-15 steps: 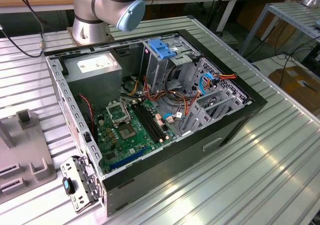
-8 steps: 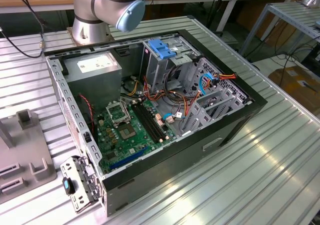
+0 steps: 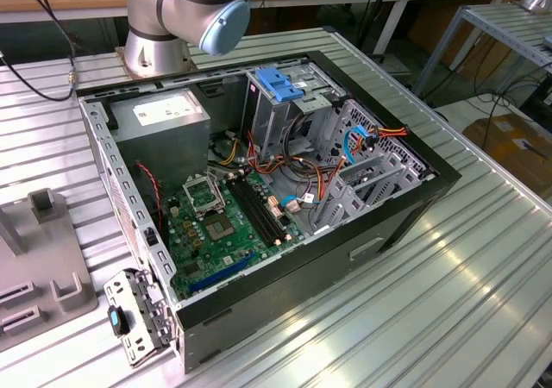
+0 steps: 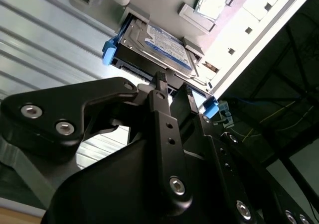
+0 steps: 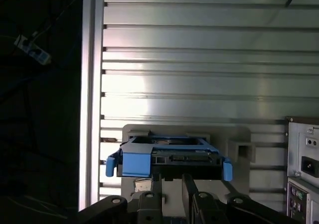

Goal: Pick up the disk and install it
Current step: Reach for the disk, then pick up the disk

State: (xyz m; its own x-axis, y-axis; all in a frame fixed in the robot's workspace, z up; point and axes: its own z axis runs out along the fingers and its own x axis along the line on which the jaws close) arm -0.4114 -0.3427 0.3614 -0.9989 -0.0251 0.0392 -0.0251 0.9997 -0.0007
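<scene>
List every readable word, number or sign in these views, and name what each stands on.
No text here can be quoted.
Blue and white label on the disk, second wrist view: print is there, but too blurred to read.
White sticker on the power supply, exterior view: too small to read.
Markings on the motherboard, exterior view: too small to read.
</scene>
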